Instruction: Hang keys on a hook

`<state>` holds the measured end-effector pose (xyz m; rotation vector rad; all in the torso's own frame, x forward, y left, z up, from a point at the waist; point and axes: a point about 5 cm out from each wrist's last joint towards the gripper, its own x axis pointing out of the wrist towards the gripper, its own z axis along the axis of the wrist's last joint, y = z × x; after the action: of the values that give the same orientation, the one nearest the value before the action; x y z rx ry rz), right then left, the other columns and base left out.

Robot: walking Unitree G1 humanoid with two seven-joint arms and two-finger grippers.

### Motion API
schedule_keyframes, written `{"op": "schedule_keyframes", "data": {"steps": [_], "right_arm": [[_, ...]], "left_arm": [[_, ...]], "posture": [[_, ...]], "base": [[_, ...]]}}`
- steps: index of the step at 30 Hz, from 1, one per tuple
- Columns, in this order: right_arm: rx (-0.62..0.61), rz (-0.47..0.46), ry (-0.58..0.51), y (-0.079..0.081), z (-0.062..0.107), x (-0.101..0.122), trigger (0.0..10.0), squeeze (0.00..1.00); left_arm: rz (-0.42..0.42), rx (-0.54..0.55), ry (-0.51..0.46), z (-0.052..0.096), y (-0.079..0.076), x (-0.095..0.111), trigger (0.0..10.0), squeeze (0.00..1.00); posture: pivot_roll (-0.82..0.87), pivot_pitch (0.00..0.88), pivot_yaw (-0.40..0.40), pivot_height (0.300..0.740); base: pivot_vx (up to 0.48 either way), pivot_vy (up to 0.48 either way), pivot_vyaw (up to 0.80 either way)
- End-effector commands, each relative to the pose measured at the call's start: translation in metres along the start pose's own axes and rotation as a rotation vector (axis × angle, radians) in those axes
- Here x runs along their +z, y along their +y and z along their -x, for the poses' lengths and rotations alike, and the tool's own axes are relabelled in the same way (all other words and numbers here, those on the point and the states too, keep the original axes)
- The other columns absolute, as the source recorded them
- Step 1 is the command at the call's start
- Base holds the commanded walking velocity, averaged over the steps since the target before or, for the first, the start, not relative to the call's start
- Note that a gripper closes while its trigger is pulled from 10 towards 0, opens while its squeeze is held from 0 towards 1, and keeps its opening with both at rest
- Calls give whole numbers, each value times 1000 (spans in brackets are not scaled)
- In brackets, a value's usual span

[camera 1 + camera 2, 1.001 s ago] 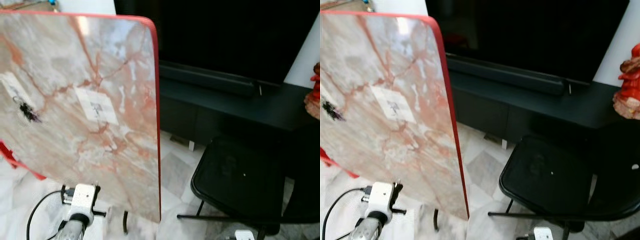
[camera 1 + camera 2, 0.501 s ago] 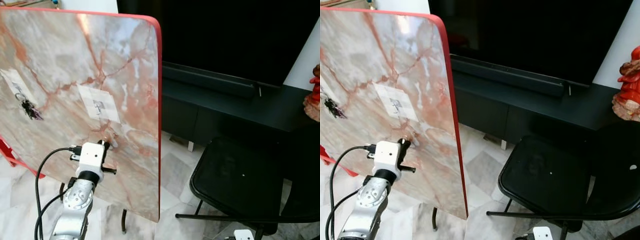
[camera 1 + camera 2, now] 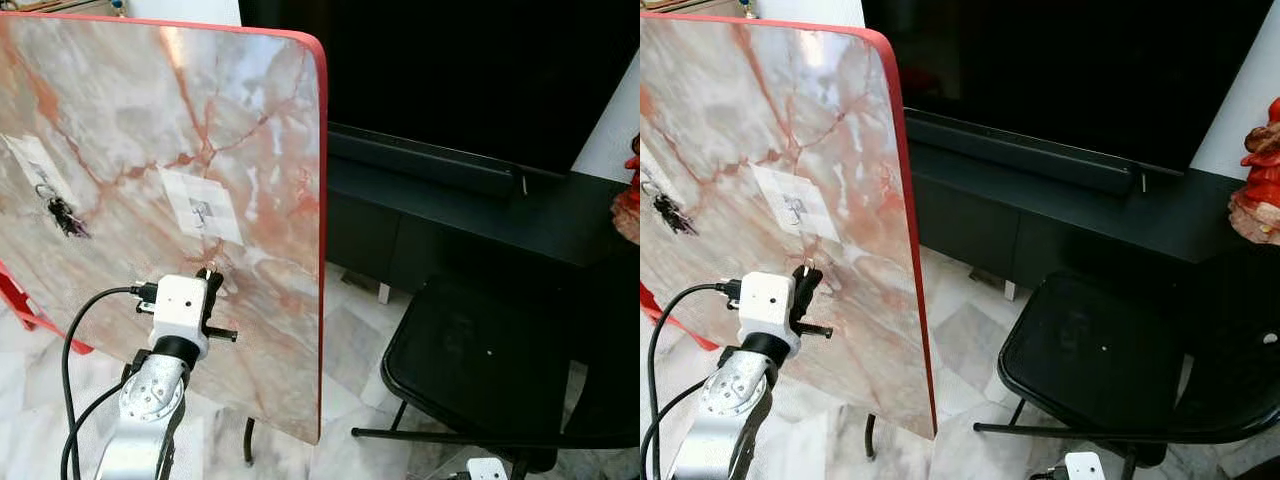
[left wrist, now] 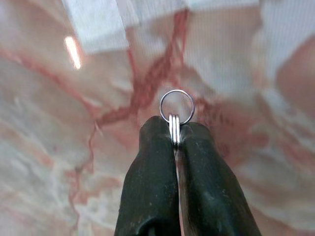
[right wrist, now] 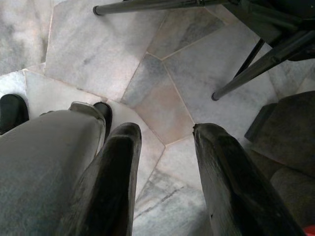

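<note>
Left end effector (image 4: 175, 140), clenched on a key ring (image 4: 176, 105), now raised higher, just below the hook (image 3: 204, 215); right end effector (image 5: 165, 142) released, idle.

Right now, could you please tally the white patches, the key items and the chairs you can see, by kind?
White paper patches on the red-edged marble-pattern board: 2
Key items: 2, a dark bunch hanging on the board and a silver key ring pinched in the left claw
Black metal-legged chair: 1
Total: 5
</note>
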<state>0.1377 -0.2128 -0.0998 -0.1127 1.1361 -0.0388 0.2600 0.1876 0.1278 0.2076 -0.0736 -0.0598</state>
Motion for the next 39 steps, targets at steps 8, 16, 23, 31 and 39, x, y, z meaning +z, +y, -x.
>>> {"op": "schedule_keyframes", "data": {"steps": [8, 16, 23, 31, 39], "right_arm": [[4, 28, 2, 0, 0, 0, 10000, 0], [2, 31, 1, 0, 0, 0, 10000, 0], [4, 40, -1, 0, 0, 1, 10000, 0], [2, 47, -1, -1, 0, 1, 10000, 0], [3, 49, -1, -1, 0, 1, 10000, 0]], "left_arm": [[54, 45, -68, -8, 0, 21, 10000, 0], [46, 75, -121, -13, 2, 32, 10000, 0], [54, 110, -151, -13, 6, 37, 10000, 0], [54, 94, -198, -12, 3, 42, 10000, 0], [43, 123, -219, -14, 7, 46, 10000, 0]], "posture": [[9, 0, -15, 708], [7, 0, -14, 708], [10, 0, -17, 708], [7, 0, -17, 708], [9, 0, -20, 708]], "base": [[0, 0, 0], [0, 0, 0], [0, 0, 0], [0, 0, 0], [0, 0, 0]]}}
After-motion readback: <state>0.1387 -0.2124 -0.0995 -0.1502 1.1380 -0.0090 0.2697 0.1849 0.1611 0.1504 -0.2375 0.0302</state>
